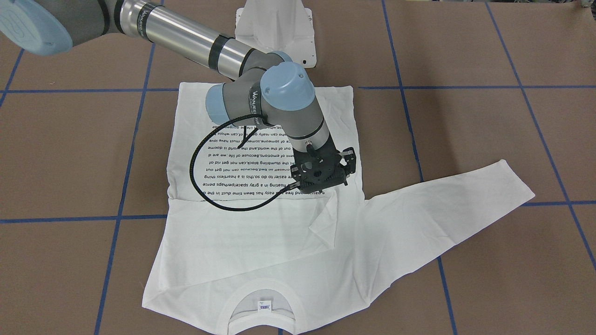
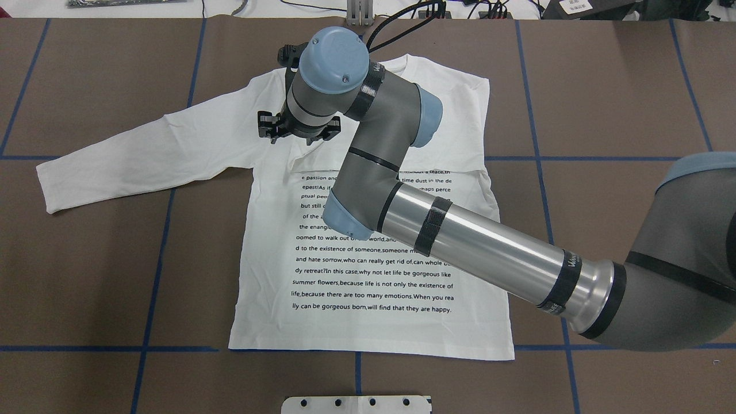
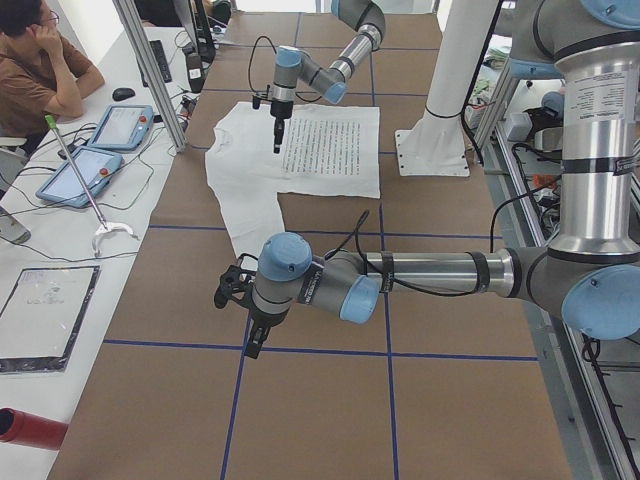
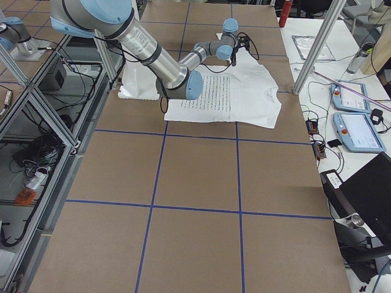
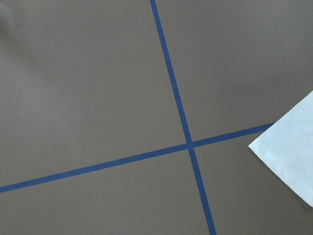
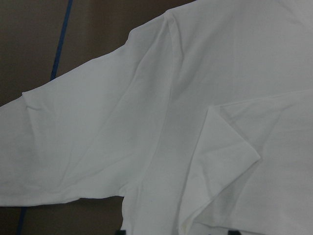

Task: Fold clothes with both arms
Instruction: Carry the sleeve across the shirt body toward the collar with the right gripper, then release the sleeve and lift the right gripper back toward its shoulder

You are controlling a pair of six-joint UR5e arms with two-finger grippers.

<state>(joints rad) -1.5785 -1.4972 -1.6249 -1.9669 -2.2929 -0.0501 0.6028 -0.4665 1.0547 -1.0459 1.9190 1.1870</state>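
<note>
Brown table (image 1: 465, 139), gridded with blue tape (image 1: 465, 87), carries the white T-shirt (image 2: 368, 322). A person (image 3: 40, 70) sits beyond its collar. Its print ends "will find that they are happy." My right gripper (image 1: 322, 174) hangs spread above its chest. My left gripper (image 3: 250, 335) is past its outstretched cuff, and I cannot tell its state.

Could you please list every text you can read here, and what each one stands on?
"summer flowers,because life is not only the existence of": on the T-shirt.
"lly can be gorgeous born,will find that they are happy.": same print, last line.
Neck label: too small to read.
Black strap on the right arm: white lettering, blurred.
</note>
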